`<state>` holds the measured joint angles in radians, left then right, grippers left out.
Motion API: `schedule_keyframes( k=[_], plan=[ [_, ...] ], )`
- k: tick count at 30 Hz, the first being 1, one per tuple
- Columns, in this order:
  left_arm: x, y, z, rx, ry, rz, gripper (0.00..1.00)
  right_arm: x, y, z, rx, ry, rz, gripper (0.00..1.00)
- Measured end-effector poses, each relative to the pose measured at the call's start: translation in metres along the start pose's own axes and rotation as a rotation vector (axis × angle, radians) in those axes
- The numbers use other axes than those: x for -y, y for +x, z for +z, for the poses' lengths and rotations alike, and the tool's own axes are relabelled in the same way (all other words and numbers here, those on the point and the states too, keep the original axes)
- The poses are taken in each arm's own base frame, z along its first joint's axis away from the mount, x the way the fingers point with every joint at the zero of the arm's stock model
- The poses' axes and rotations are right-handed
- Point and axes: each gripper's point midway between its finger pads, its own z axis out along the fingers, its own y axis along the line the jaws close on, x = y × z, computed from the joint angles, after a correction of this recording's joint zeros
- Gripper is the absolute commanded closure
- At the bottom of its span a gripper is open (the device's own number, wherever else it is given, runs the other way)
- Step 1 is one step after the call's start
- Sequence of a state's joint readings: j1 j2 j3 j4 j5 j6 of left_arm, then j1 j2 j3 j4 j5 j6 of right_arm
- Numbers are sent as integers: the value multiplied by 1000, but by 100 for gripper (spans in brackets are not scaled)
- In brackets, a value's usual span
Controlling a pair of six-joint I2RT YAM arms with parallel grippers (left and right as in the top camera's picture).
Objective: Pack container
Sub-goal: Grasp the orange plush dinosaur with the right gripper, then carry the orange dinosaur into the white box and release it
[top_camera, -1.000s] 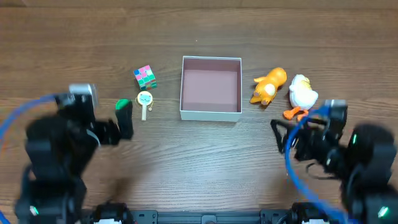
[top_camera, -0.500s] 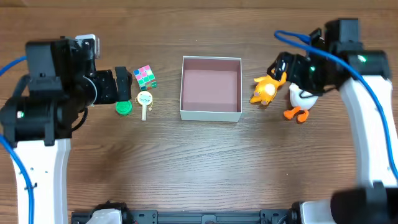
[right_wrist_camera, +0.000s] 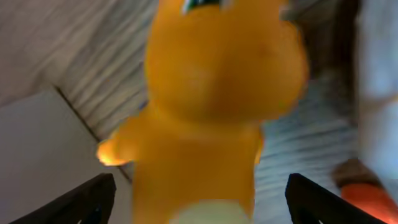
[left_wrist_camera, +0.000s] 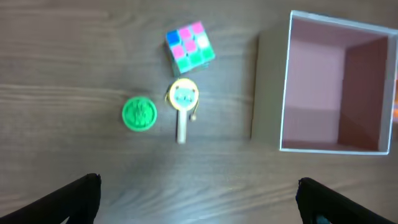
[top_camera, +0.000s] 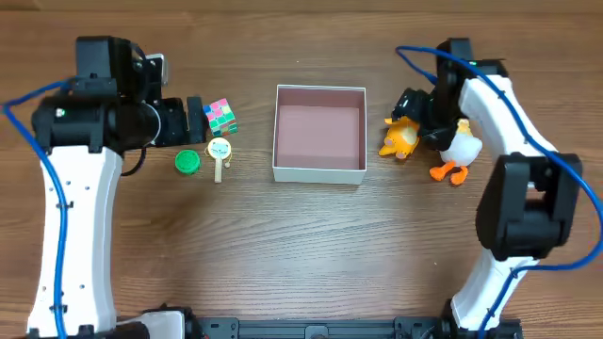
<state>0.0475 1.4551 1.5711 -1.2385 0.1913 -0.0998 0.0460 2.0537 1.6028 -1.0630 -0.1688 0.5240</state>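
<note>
The container, a white-walled square box with a pink-brown floor, stands open at the table's middle; it also shows in the left wrist view. My left gripper is open and empty, just left of a multicoloured cube, with the cube, a green disc and a small yellow handled toy ahead of its fingers. My right gripper is open, its fingers on either side of an orange animal toy, not closed on it.
The green disc and the yellow handled toy lie left of the container. The orange toy lies right of it, with a white duck close by its right side. The duck's edge shows in the right wrist view.
Both arms have swung from the table's near side up to the toys. The left gripper moved toward the cube. The right gripper moved forward onto the orange toy.
</note>
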Motion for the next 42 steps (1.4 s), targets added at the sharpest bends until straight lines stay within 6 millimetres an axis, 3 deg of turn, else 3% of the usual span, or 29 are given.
schedule_keyframes(
  k=[5,8,12,13,15,17,20,21,22,26,28,29,31,35,39,42],
  plan=[
    [2,-1,-3,-6,6,47,0,-8,8,15,-2,45,-19,62],
    [7,-5,-27,40,10,69,0,-7,8,15,15,71,-4,73],
    [19,-6,-88,183,18,117,0,0,10,15,12,104,10,77],
    [24,-2,-117,266,23,135,0,2,11,14,10,116,12,78],
    [30,8,-154,377,28,160,0,5,13,8,20,139,8,78],
    [34,26,-194,499,19,189,0,0,14,-10,65,136,-15,78],
    [31,51,-233,625,-24,203,0,-28,24,-64,186,57,-103,85],
    [28,58,-240,647,-39,201,0,-36,30,-78,214,32,-130,87],
    [24,66,-246,665,-66,193,0,-54,44,-107,269,-30,-194,87],
    [15,71,-245,651,-111,177,0,-104,80,-132,327,-140,-441,88],
    [11,70,-242,637,-133,168,0,-128,106,-123,303,-161,-590,81],
    [9,69,-241,633,-139,165,0,-135,114,-117,295,-164,-641,76],
    [8,68,-241,630,-146,163,0,-145,122,-103,277,-158,-718,75],
    [7,71,-239,619,-153,160,0,-140,116,-64,215,-81,-755,82],
    [6,72,-239,614,-154,159,0,-129,104,-35,179,-12,-775,81],
    [6,72,-238,612,-154,159,0,-123,98,-13,154,34,-786,60]
  ],
)
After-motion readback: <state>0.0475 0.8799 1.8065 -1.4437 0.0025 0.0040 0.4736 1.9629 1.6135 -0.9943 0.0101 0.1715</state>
